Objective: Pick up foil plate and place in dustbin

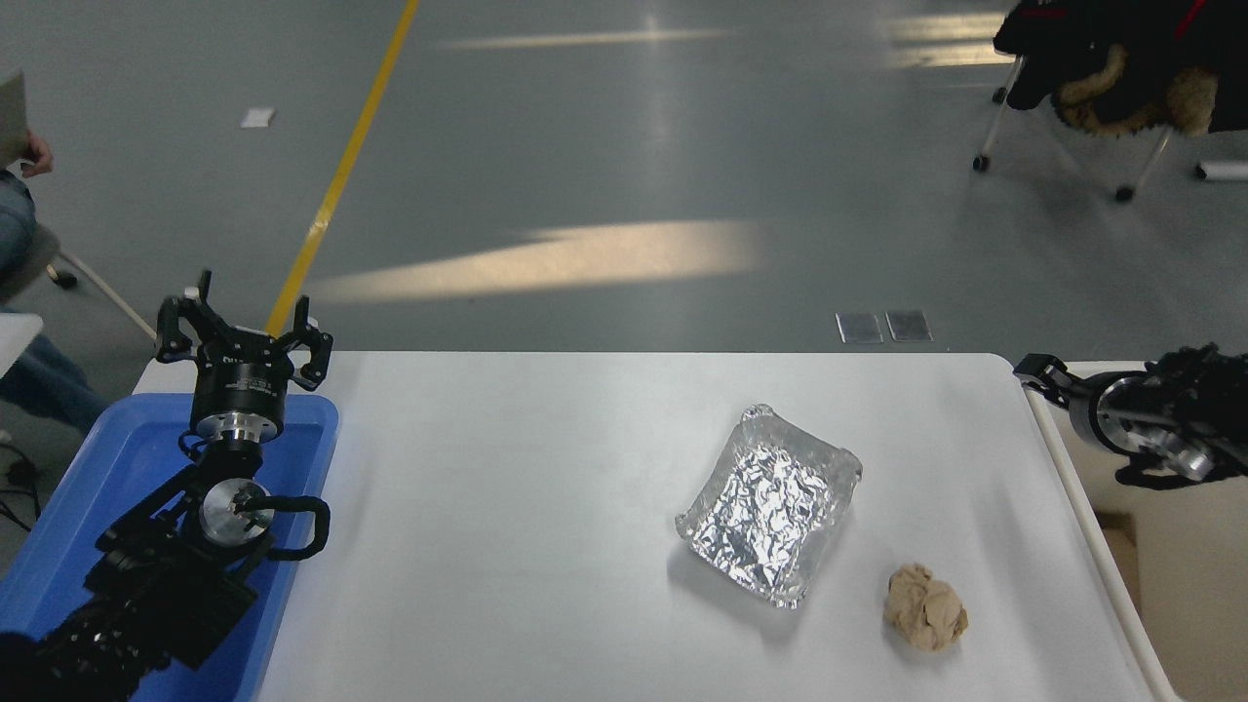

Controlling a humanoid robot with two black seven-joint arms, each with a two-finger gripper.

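The foil plate (770, 502) is a shiny crinkled silver tray lying flat on the white table (526, 526), right of centre. The dustbin (1092, 517) is a cream-white tub against the table's right edge; only its left rim and part of its inside show. My right gripper (1041, 372) reaches in from the right edge, above the dustbin's far left corner and well right of and beyond the plate. It holds nothing that I can see. My left gripper (244, 327) is parked open and empty over the blue tray at the left.
A crumpled beige paper ball (924, 609) lies just right of and nearer than the plate. The blue tray (117, 468) stands at the table's left edge under the left arm. A person (19, 195) sits at the far left. A chair with a dark coat (1111, 58) stands at the top right.
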